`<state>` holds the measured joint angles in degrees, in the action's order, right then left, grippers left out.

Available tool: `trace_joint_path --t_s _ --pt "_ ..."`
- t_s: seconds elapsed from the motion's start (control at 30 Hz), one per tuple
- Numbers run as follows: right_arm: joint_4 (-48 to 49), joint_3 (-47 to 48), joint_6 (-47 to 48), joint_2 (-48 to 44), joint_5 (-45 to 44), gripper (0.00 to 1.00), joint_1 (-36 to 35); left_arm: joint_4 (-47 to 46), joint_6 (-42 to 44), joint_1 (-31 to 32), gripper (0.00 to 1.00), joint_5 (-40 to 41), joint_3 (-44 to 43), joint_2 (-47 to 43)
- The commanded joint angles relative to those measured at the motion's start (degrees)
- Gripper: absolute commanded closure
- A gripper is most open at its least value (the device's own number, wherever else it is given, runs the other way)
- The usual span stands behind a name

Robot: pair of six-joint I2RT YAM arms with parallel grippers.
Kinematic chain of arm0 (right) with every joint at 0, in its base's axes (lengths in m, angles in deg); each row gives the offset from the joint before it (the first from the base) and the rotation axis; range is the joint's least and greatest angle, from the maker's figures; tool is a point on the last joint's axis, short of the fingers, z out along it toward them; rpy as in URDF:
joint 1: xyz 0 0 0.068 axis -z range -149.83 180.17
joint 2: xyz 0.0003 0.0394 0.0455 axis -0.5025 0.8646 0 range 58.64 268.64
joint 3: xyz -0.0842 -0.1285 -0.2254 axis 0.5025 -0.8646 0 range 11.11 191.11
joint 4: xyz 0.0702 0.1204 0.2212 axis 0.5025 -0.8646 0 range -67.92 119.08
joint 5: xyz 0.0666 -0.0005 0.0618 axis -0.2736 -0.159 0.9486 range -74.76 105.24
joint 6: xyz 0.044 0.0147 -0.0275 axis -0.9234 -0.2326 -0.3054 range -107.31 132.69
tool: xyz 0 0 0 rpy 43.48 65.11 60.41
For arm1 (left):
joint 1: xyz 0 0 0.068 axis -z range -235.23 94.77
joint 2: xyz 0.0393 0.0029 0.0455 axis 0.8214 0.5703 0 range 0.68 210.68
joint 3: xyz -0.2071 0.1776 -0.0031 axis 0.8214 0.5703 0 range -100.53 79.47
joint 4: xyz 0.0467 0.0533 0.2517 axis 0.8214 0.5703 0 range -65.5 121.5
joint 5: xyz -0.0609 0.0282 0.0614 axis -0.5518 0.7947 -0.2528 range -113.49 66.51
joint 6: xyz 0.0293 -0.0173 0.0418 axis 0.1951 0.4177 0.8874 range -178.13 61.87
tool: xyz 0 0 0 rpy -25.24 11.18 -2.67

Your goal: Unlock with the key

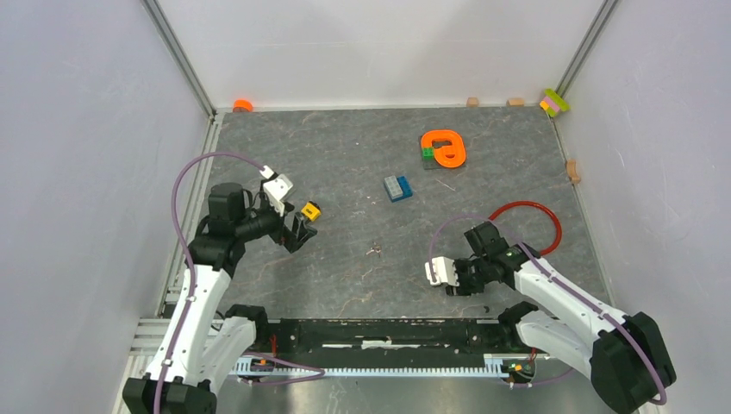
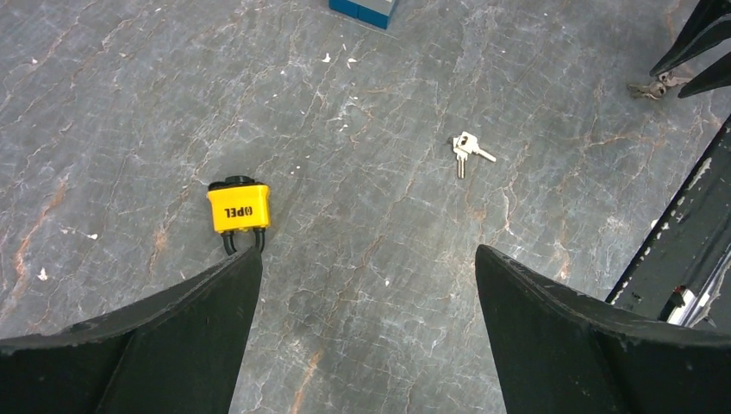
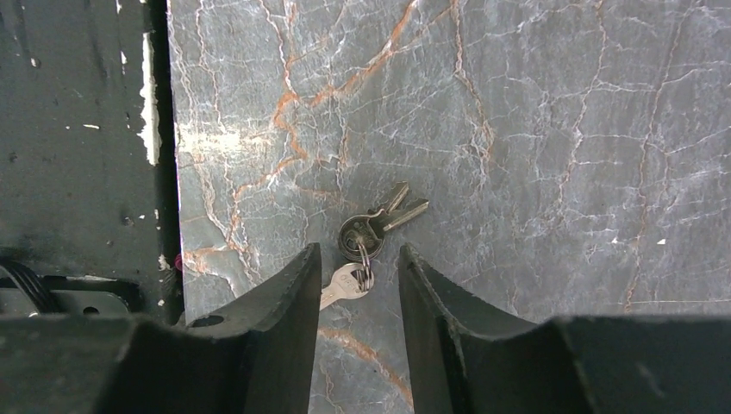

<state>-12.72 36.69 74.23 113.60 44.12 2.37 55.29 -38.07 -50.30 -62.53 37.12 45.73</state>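
Right wrist view: the right end effector (image 3: 358,250) is half-open, its fingers on either side of the silver key (image 3: 372,231), which lies unclamped on the grey marbled surface (image 3: 560,129) beside a black rail (image 3: 78,129); the left end effector (image 2: 369,252) gapes wide near a yellow padlock (image 2: 239,209) printed "PEL".

Blue brick (image 2: 362,7) cut by top edge; padlock (image 2: 239,207) shackle half hidden.

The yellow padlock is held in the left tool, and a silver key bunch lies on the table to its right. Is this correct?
No. The yellow padlock is not held: it lies on the table, in front of the open left tool, as the left wrist view shows. The silver key bunch does lie on the table to its right.
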Motion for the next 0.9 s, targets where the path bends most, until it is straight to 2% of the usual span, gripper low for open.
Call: trace_joint_path --t_s 0.0,0.3,0.37,0.5,0.57,0.77,0.87 --pt "2.66 -0.67 -1.52 0.50 -2.47 0.58 -1.14 -2.13 1.91 1.11 0.00 1.20 -0.10 0.21" --pt "2.52 -0.38 -1.79 0.76 -5.45 0.67 -1.74 -2.13 2.34 2.67 0.00 2.10 -0.02 0.22" --pt "2.52 0.02 -1.92 0.96 -5.23 0.72 -1.68 -2.13 2.52 3.13 0.00 2.22 -0.11 0.40" --pt "2.56 1.97 -2.43 1.45 -3.12 0.94 -1.81 -2.13 2.90 3.85 0.00 0.81 -0.78 1.59" --pt "2.69 3.35 -2.72 1.51 -2.01 1.00 -1.82 -2.13 2.97 4.02 0.00 -0.68 -1.52 2.62" --pt "5.08 7.86 -4.42 1.46 1.66 1.00 -1.83 -4.91 0.67 5.11 0.00 -5.69 -3.19 6.95" --pt "8.25 8.08 -5.35 3.12 1.89 1.00 -1.83 -9.21 -0.77 6.97 0.00 -3.47 -2.13 9.53"
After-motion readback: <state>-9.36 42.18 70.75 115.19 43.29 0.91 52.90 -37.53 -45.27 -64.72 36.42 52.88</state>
